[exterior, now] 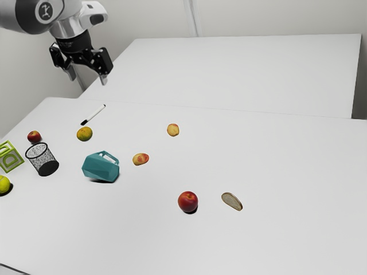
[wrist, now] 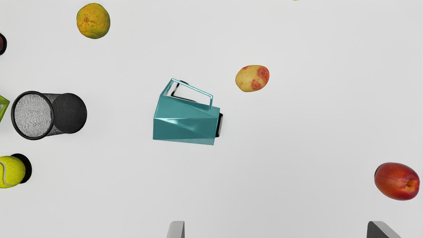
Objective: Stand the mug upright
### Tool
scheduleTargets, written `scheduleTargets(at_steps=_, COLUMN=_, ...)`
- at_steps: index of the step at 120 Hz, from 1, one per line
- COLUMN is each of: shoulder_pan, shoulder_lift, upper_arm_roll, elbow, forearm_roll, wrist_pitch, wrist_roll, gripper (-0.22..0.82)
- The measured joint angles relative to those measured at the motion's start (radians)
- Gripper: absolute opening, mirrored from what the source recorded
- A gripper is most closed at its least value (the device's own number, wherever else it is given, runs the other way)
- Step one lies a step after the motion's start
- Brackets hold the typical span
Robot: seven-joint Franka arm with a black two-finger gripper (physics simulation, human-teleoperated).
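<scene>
In the exterior view, a teal mug [exterior: 100, 167] lay on its side on a white worktop [exterior: 287, 160], between a black mesh cup [exterior: 43, 160] toward the exterior view's left and a red-and-yellow potato [exterior: 140, 159] toward its right. The end effector [exterior: 88, 79] was held high above the worktop, apart from everything. From it, the mug was to be found well below, and it appeared nearer to the viewer. The mug's long axis ran mostly between the exterior view's left and right, and its handle faced the far side.

In the wrist view, the two fingertips were seen spread wide with nothing between them, so the end effector was released. The mug was placed toward the mesh cup's side of the midline between the fingertips. Its long axis was roughly parallel to the line joining them, and its handle was pointed away from them, toward the gap between a yellow-green orange [wrist: 93, 20] and the potato. Which end held the mouth could not be told. For a grip across the body, a descent toward the mug and about a quarter turn of the wrist were judged necessary, before the mug could be tipped upright.
</scene>
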Motion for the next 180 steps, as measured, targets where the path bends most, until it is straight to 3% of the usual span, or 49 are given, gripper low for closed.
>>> scheduleTargets(at_steps=37, shoulder_pan=0.065, shoulder_lift=0.015, upper_arm_roll=0.0, elbow=-0.047, forearm_roll=-0.036, wrist_pitch=0.068, wrist_roll=-0.024, gripper=0.6)
scheduleTargets(at_steps=52, shoulder_pan=0.195, shoulder_lift=0.052, upper_arm_roll=0.0, elbow=-0.089, forearm_roll=-0.161, wrist_pitch=0.073, wrist_roll=-0.024, gripper=0.6)
scheduleTargets(at_steps=85, shoulder_pan=0.436, shoulder_lift=0.244, upper_arm_roll=0.0, elbow=-0.101, forearm_roll=-0.352, wrist_pitch=0.064, wrist_roll=0.063, gripper=0.6)
scheduleTargets(at_steps=131, shoulder_pan=0.557, shoulder_lift=0.498, upper_arm_roll=0.003, elbow=-0.03, forearm_roll=-0.444, wrist_pitch=0.051, wrist_roll=0.288, gripper=0.6)
scheduleTargets(at_steps=180, shoulder_pan=0.558, shoulder_lift=0.628, upper_arm_roll=0.002, elbow=0.028, forearm_roll=-0.51, wrist_pitch=0.066, wrist_roll=0.468, gripper=0.6)
